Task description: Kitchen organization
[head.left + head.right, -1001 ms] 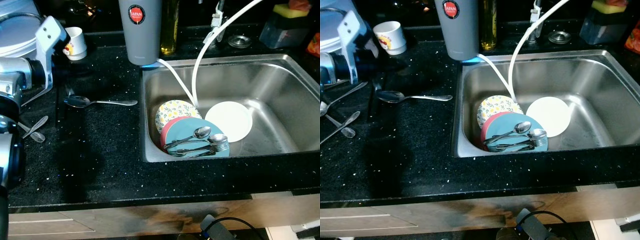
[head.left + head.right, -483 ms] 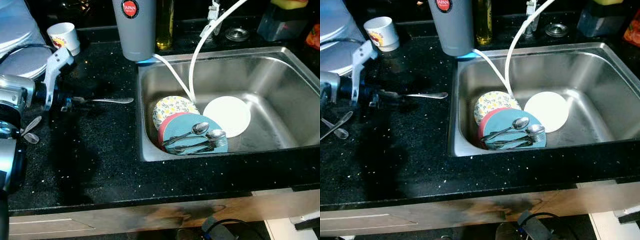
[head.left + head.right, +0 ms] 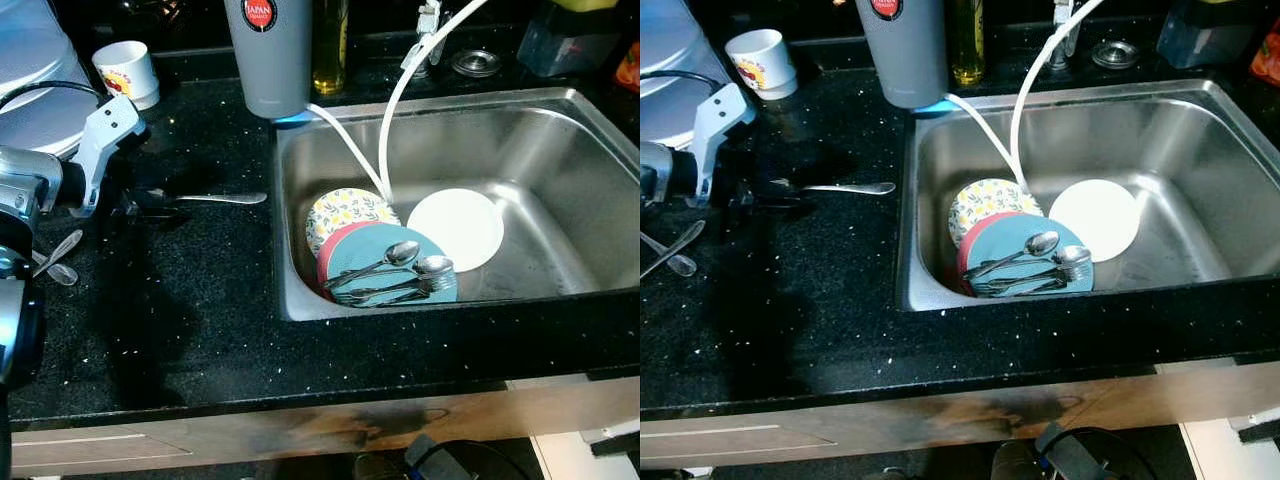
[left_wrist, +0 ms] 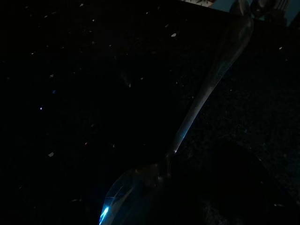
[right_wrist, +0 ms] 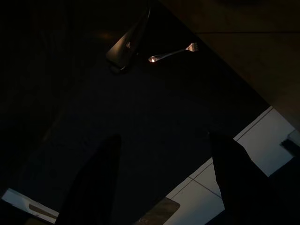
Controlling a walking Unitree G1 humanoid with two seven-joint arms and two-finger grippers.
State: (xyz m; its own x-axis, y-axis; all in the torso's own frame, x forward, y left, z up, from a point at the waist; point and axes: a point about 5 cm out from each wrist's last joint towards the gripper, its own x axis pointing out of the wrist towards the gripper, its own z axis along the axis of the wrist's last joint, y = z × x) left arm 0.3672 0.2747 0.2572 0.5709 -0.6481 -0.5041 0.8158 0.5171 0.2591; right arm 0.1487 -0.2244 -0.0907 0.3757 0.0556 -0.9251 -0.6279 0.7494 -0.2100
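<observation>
Comparing with a second back, your left pincer point(image 3: 135, 203) had dropped from up near the cup point(image 3: 127, 72) onto the bowl end of the spoon point(image 3: 215, 198) on the black surface point(image 3: 200, 320). Couldn't tell if it had clamped yet. Right pincer point(image 5: 161, 180) hung idle, fingers apart. Nothing blocked the way to the sink point(image 3: 560, 130), though plates point(image 3: 365, 250) and cutlery point(image 3: 400, 278) crowded its corner.
</observation>
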